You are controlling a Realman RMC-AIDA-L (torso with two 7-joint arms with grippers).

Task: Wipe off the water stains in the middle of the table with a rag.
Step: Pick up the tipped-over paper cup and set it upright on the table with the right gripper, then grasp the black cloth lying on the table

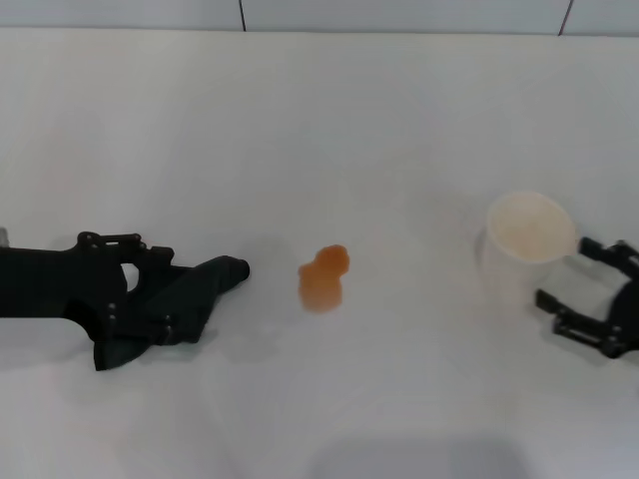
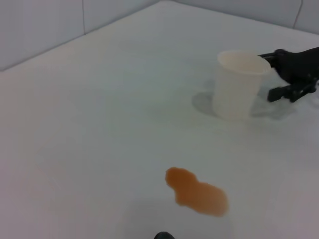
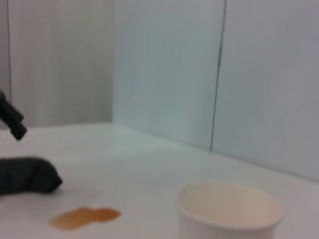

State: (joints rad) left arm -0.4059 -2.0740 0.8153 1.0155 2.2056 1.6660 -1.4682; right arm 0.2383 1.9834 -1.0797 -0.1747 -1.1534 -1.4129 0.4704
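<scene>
Between rag [image 1: 190, 294] and cup [image 1: 527, 239], orange spill [image 1: 323, 278], nothing else between.

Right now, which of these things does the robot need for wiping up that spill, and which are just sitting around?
Needed:
- orange spill in the middle of the table
- dark rag, held by the left gripper just left of the spill

Just sitting around:
- white paper cup, upright on the right
- right gripper, open beside the cup
</scene>
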